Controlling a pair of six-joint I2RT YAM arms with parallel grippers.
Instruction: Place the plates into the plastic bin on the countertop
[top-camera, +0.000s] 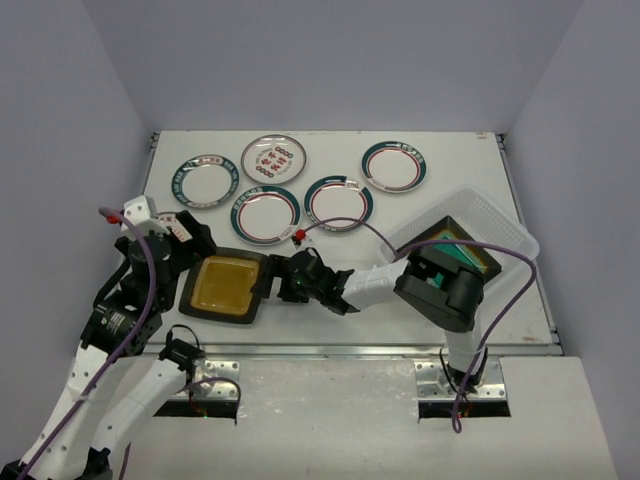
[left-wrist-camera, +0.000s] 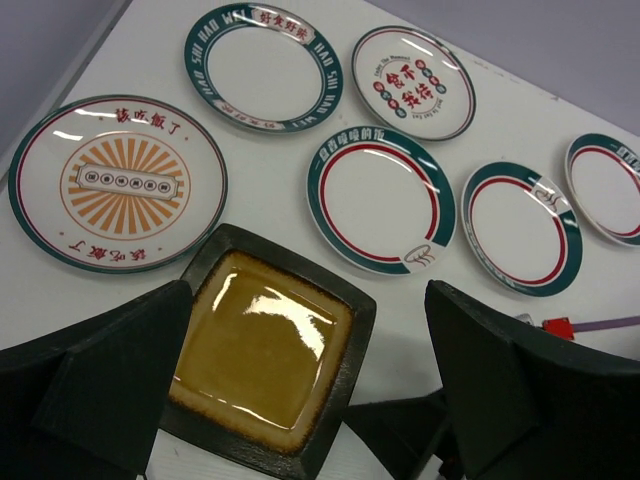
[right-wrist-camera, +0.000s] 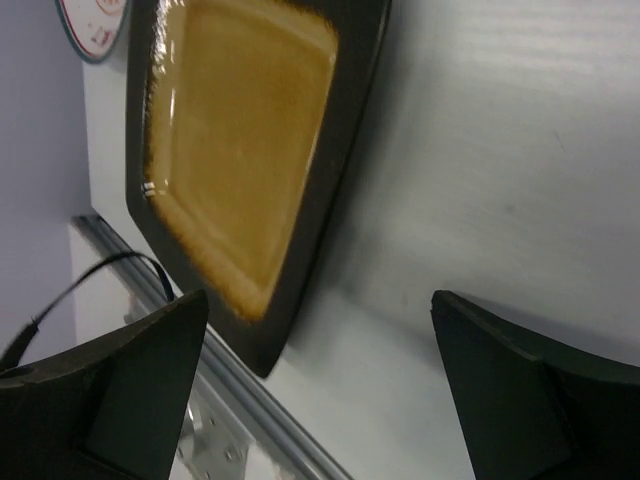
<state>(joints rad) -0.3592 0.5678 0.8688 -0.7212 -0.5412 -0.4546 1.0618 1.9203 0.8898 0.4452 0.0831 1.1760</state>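
The amber square glazed plate with a dark rim (top-camera: 228, 285) lies flat near the front edge of the white counter (top-camera: 335, 150), left of the middle. The coming lift turns on the right jaws. They sit low at the plate's right edge and are spread wide, but in the right wrist view the plate (right-wrist-camera: 240, 150) lies ahead and off to the left of their gap, not between them. The right arm (top-camera: 370, 285) reaches across from the right.

The left jaws hover above the plate's far left corner, also spread and holding nothing. Being square, the plate has no long axis, and its edges sit slightly skewed to the metal front edge (top-camera: 350, 349).

The translucent whitish plastic bin (top-camera: 505, 222) stands by the right edge, well apart, with the teal square plate (top-camera: 462, 255) inside. The smooth counter and low rim probably make getting under it tricky. A round white plate with a teal-and-red rim (top-camera: 265, 212) lies close behind.
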